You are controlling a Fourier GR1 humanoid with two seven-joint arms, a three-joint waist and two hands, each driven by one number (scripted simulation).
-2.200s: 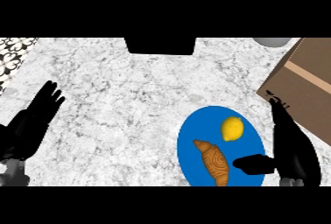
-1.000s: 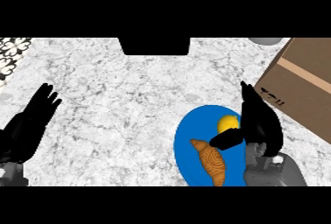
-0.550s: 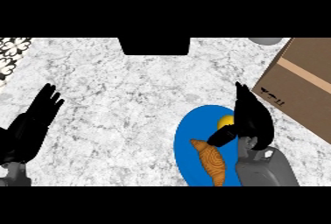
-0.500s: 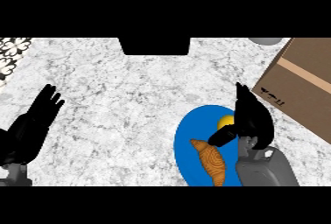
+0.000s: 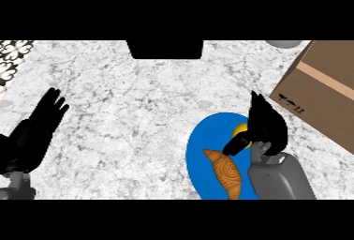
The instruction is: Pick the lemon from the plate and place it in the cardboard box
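Head view, looking steeply down on the mottled white marble counter (image 5: 138,103): the robot's black right hand (image 5: 266,125) is over the far part of the round blue plate (image 5: 202,154), fingers stretched toward the far side and the thumb hooked back toward the near-left. Only a sliver of the small yellow lemon (image 5: 240,128) shows, tucked just under the palm between thumb and fingers; the hand looks cupped round it, though how fully it has closed is hidden by the hand itself. So the lemon sits on the plate, not lifted as far as this view tells. Just near-left of the thumb lies a brown croissant (image 5: 228,171), apart from the hand. Off to the right and beyond the fingers stands the brown cardboard box (image 5: 325,89), near but not touching. My read: the reach is done and the grasp is in hand, while the lift, the carry to the right and the release into the box are all left. The left hand (image 5: 34,136) rests open at the left edge, fingers up.
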